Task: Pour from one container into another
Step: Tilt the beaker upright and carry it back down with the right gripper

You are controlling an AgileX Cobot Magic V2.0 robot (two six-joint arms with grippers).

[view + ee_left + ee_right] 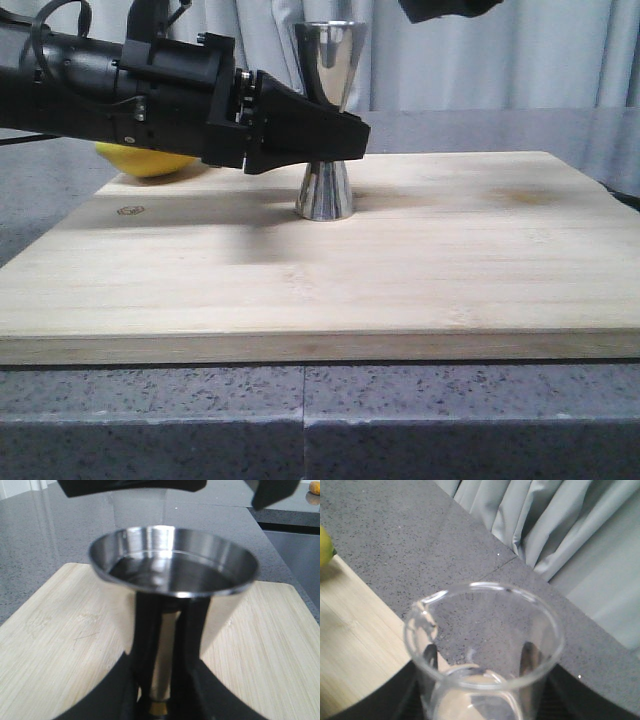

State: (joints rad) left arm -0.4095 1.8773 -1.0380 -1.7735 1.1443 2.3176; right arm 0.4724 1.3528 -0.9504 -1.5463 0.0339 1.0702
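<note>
- The jigger (328,120) stands upright on the wooden board (420,270), long axis vertical, wide mouth up and flared foot flat on the wood.
- The left gripper (340,135) reaches in level from the left and is clamped on the jigger's narrow waist; the upper cone rises above the fingers, the lower cone sits below them.
- In the left wrist view the jigger's (172,580) open rim faces the camera, with dark fingers (145,630) pressed against either side of the stem and a bit of gold band (159,708) showing between them low down.
- The inside of the cup looks shiny and dark; whether it holds liquid cannot be told.
- The right gripper shows only as a dark shape (450,8) at the top edge of the front view, above and to the right of the left gripper; its fingertips are out of sight there.
- In the right wrist view the clear glass beaker (482,650) sits between dark fingers (535,657), held upright or nearly so, its open mouth toward the camera and its pouring lip (422,615) on the board side.
- The beaker is well above the counter, clear of the board.
- A yellow lemon (145,160) lies behind the left arm, at the board's far left edge.
- The board rests on a speckled grey stone counter (300,420); pale grey curtains (520,50) hang behind.
</note>
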